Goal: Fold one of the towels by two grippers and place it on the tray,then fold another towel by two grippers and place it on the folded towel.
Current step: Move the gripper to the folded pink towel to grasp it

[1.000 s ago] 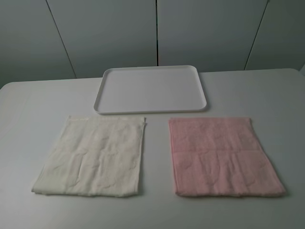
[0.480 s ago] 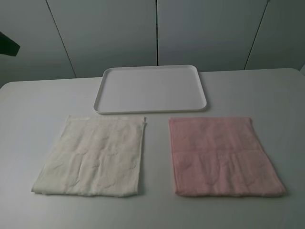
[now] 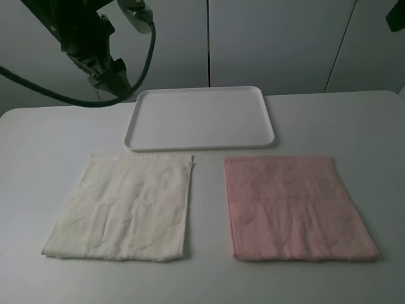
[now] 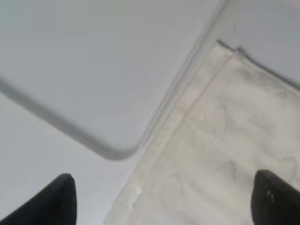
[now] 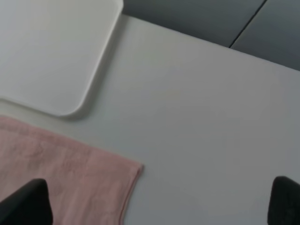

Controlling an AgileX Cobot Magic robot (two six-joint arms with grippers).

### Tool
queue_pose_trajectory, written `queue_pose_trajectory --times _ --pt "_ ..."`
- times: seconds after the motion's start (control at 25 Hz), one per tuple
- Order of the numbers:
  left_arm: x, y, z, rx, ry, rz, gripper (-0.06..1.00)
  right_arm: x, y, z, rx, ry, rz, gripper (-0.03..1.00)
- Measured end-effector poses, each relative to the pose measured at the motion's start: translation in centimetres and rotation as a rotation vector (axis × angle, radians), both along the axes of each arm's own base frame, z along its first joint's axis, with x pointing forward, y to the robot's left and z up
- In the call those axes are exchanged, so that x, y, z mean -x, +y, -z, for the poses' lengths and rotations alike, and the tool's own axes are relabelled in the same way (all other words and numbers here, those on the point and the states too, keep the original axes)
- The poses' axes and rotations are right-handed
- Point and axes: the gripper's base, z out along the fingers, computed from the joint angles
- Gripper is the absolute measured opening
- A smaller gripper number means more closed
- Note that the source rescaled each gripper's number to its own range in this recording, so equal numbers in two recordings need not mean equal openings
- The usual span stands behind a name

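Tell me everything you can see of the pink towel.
The pink towel is pale terry cloth, roughly square, spread flat and unfolded on the white table, with a faint horizontal crease across its middle. It lies at the right, just short of the tray, with a gap from the cream towel. Only the table touches it.

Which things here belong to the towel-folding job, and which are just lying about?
Job: pink towel, cream-white towel, white tray, left gripper, right gripper, both open and empty.
Not part of it: the table, the grey wall panels behind; no stray items visible.
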Motion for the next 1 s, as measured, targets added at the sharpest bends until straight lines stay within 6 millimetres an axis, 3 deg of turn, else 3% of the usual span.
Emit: queue_pose_trajectory --times 0.08,0.28,0.4,0.6,0.84,1.0 --pt "0.0 -2.4 1.1 -0.015 0.023 0.061 1.00 -0.1 -0.4 0.3 0.013 0.025 0.008 1.00" --pt "0.9 -7.9 5.0 -0.068 0.091 0.211 1.00 -1.1 -3.4 1.4 0.023 0.075 0.126 1.00" --pt "2.8 -11.5 7.9 -0.109 0.146 0.306 1.00 -2.5 -4.6 3.0 0.014 0.144 0.155 1.00" --pt "6.4 -16.3 11.6 -0.149 0.191 0.442 1.00 -4.2 -4.8 5.4 0.025 0.254 0.123 1.00" --pt "10.6 -19.9 14.5 -0.201 0.239 0.563 1.00 -4.3 -4.9 5.8 0.045 0.280 0.098 1.00" --pt "11.7 -20.6 15.6 -0.218 0.264 0.588 1.00 -4.2 -4.9 5.8 0.046 0.288 0.094 1.00"
